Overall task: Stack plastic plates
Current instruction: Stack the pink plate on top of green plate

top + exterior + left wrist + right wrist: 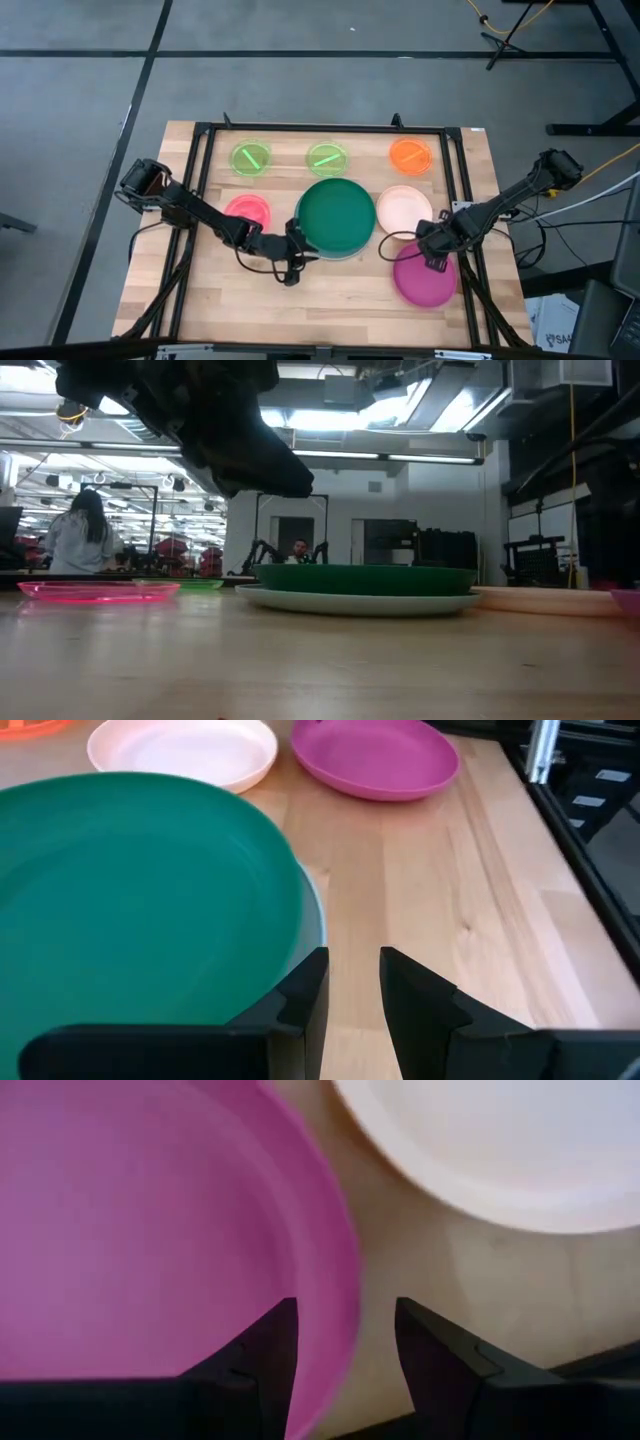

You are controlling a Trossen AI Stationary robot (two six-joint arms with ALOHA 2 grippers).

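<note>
Table [250, 290]: wood. Green plate [337, 217], centre frame, atop blue plate [314, 910]. Magenta plate [425, 277], lower right; cream plate [404, 208] above it. Left gripper [352, 995]: fingers apart at green plate's lower-left rim. Right gripper [345, 1350]: fingers apart astride magenta rim.

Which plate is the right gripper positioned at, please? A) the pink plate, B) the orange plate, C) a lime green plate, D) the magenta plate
D: in the right wrist view the right gripper has its open fingers straddling the rim of the magenta plate, and the high view shows it at that plate's edge, beside the cream plate.
</note>
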